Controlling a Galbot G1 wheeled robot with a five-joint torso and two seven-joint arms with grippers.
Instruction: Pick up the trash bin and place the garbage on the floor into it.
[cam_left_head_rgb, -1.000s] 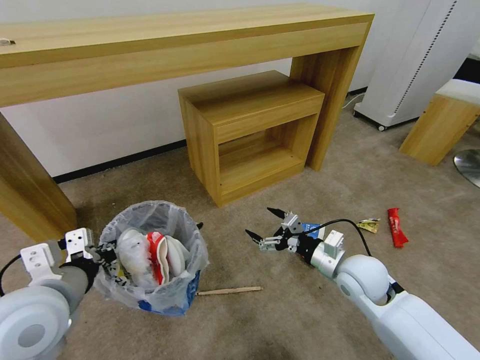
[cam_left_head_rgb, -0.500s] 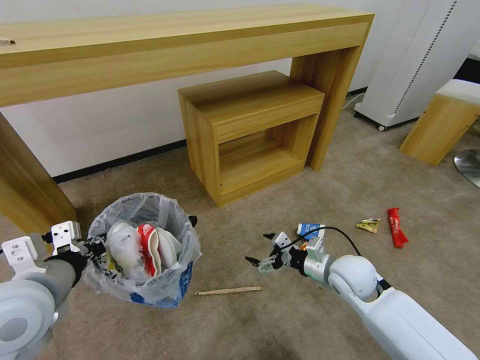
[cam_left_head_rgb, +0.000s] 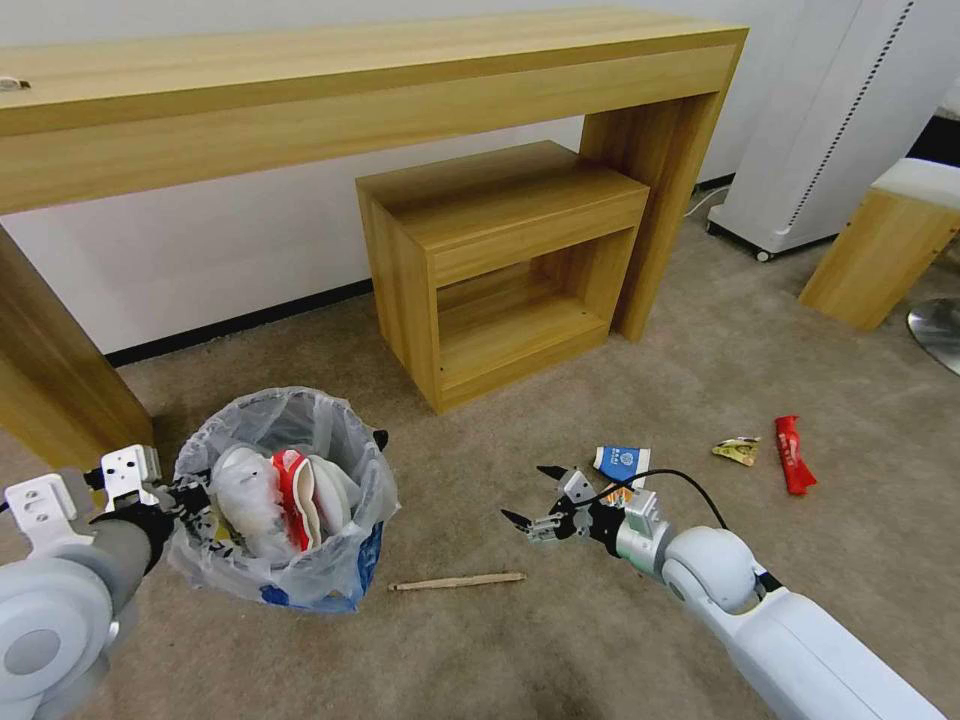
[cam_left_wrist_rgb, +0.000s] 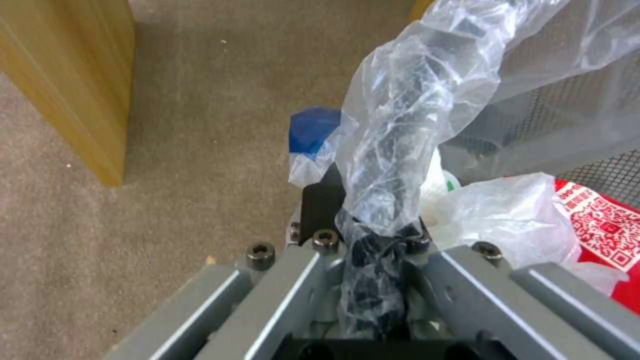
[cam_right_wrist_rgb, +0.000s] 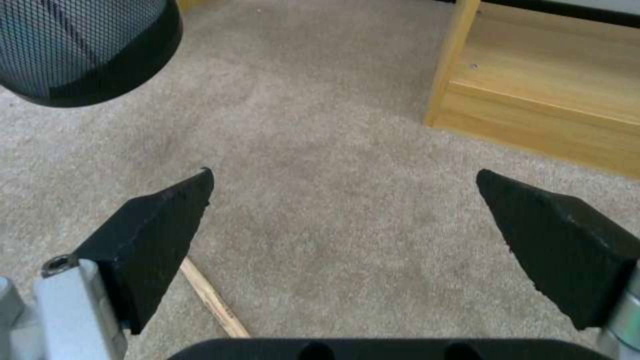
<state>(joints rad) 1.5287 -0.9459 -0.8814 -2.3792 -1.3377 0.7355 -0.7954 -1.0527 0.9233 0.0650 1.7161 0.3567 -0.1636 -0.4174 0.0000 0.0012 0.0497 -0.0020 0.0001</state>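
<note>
Beige carpet floor (cam_left_head_rgb: 560, 650) w/ litter spread across it. Trash bin (cam_left_head_rgb: 285, 500), dark mesh, lined w/ crinkled clear bag, blue at lower part, sits at left of head view, near the leg of the long wooden tabletop (cam_left_head_rgb: 350, 70). Left end effector (cam_left_head_rgb: 185, 497) is clamped tight on the bin rim at its left side; left wrist view shows bag plastic bunched between the closed fingers (cam_left_wrist_rgb: 313, 280), rim gripped through the bag. In the right wrist view the bin's underside (cam_right_wrist_rgb: 87, 50) looks clear of the carpet, so bin seems lifted, not 100% sure. Inside bin: white slippers (cam_left_head_rgb: 335, 495), a red-white cup (cam_left_head_rgb: 292, 485), white tissue/plastic wad (cam_left_head_rgb: 245, 500).

Right end effector (cam_left_head_rgb: 535, 495) spread wide, holding nothing, low over the carpet right of the bin. Right wrist view: both black fingertips (cam_right_wrist_rgb: 160, 225) far apart, bare carpet between them. Wooden stick (cam_left_head_rgb: 457, 580) lies flat on floor between bin and right arm, just below the end effector in head view; one end also seen by the left fingertip in the right wrist view (cam_right_wrist_rgb: 213, 300), not touching.

Blue-white cup (cam_left_head_rgb: 622, 464) on its side just beyond the right wrist. Yellow wrapper (cam_left_head_rgb: 737, 451) and red wrapper (cam_left_head_rgb: 793, 455) further right, close together, well apart from bin. Small wooden side table (cam_left_head_rgb: 500, 260) stands behind, under the tabletop
</note>
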